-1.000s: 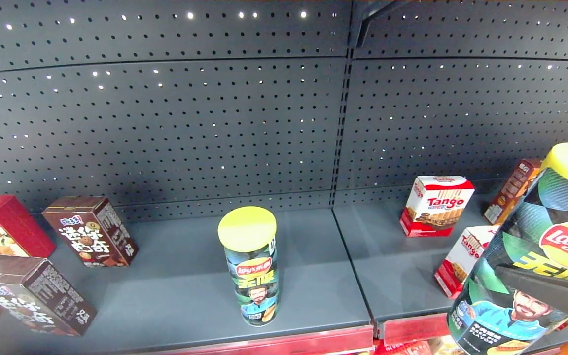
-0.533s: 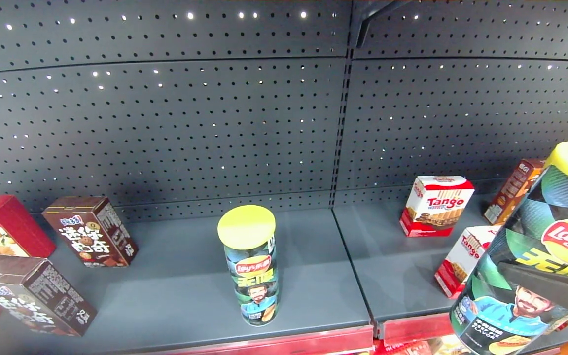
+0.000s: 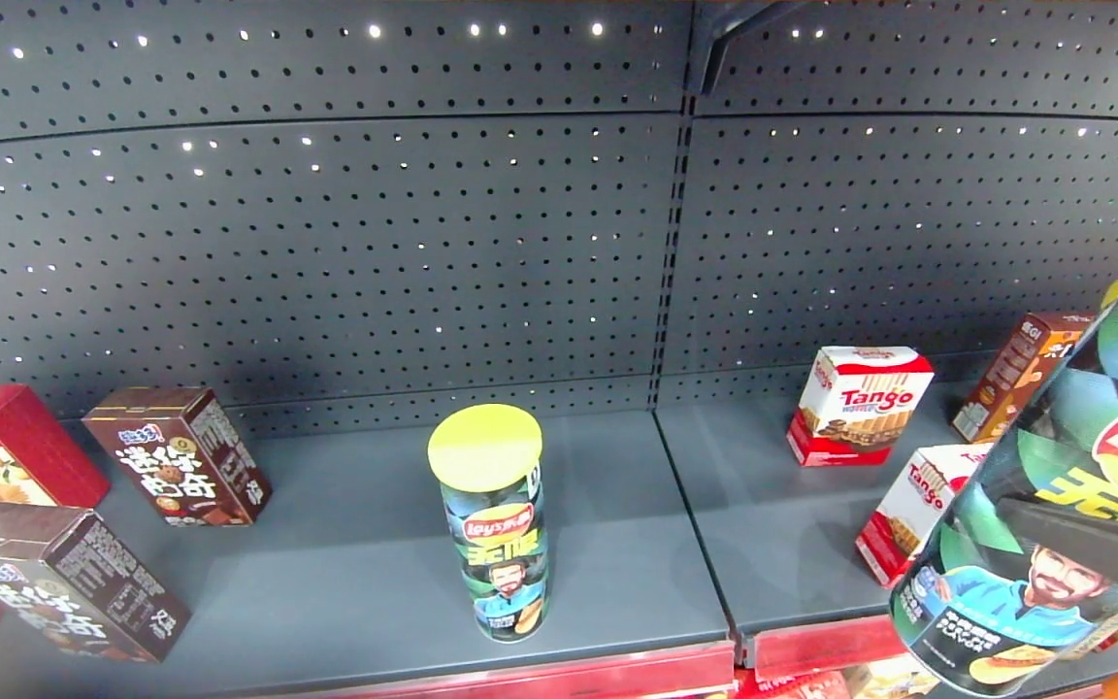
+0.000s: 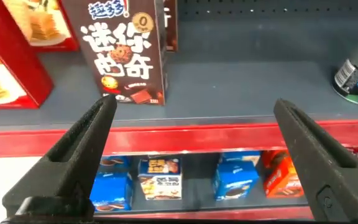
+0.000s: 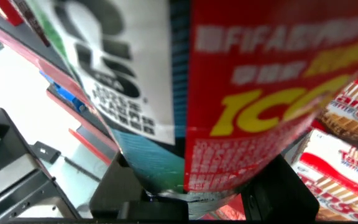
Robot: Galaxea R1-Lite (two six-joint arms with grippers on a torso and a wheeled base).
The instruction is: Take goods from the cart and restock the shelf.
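Closest to you, your right gripper [image 3: 1088,544] is squeezed tight around a chip can [image 3: 996,592], out in front of the shelf's right end. The can is not straight up. Its yellow lid leans up and to the right, and its bottom points down and to the left.

Your left gripper [image 4: 191,162] is wide open and holds nothing. It sits low by the shelf's [image 3: 375,582] red front edge, with a brown cookie box [image 4: 126,53] just past it.

Now look at the shelf. A second chip can [image 3: 496,524] stands straight up near the middle. Two red-and-white wafer boxes [image 3: 860,403] sit to the right, close to the can you hold. The bare spot between them lies to the left of your can and farther in.

I think you need to stand the can straight before you set it down there.
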